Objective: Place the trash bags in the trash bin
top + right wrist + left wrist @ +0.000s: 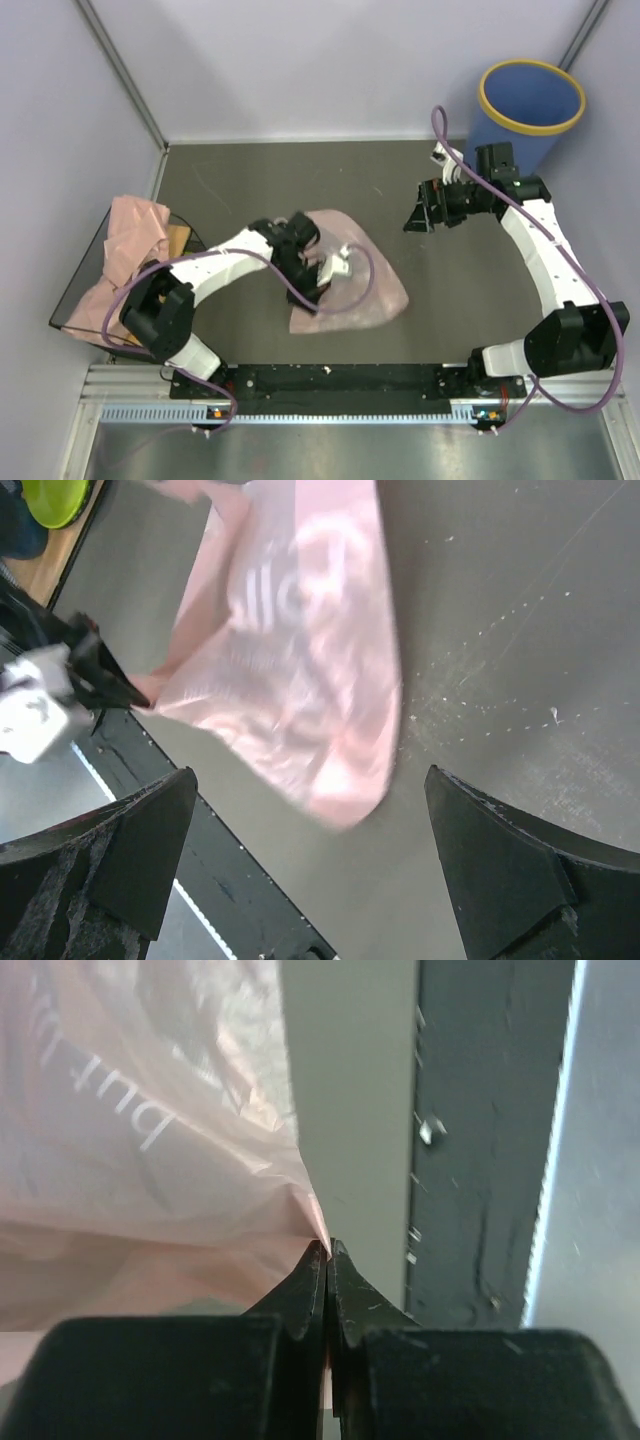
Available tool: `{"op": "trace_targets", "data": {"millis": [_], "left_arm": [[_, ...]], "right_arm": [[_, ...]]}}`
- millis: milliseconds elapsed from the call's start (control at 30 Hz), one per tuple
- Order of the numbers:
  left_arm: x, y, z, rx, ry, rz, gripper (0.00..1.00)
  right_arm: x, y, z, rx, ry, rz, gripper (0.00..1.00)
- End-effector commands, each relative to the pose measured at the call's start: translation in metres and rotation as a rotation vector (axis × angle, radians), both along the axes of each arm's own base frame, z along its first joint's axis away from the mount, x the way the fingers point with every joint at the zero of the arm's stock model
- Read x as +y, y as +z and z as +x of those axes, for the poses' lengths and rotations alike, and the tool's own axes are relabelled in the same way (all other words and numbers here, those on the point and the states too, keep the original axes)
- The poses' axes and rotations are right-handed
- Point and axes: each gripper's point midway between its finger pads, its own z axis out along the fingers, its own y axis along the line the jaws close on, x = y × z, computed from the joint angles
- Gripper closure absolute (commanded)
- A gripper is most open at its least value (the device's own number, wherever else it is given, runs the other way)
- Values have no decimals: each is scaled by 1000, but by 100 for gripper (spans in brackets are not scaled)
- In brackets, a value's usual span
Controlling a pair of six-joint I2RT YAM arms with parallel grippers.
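Left gripper (328, 1258) is clamped shut on the very edge of the pink trash bag (372, 282), which is partly lifted, low centre in the top view. Right gripper (422, 214) hangs wide open, holding nothing, right of centre, near the trash bin (528, 129) in the upper right corner. Spare bags (128, 240) are heaped at the left edge. Risks: the pinch looks like a sliver of thin film at the fingertips, so it could slip out on the lift. The bag is limp and bin-wide, so it may drape over the rim instead of dropping in. On the carry across, trailing film could catch on the right gripper.
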Motion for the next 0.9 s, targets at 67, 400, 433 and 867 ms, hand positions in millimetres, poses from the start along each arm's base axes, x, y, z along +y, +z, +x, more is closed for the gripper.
{"op": "trace_targets", "data": {"millis": [67,400,433,867], "left_arm": [[48,-37,-76,131,-175,173,72],[49,80,23,-93,161,-170,27],[49,83,36,-110,207,-187,27],[69,103,119,18,604,-407,29]], "right_arm": [[2,-18,13,58,26,-5,2],[58,-86,31,170,117,-77,9],[63,-89,37,182,101,-65,9],[147,-143,125,-34,140,-285,9]]}}
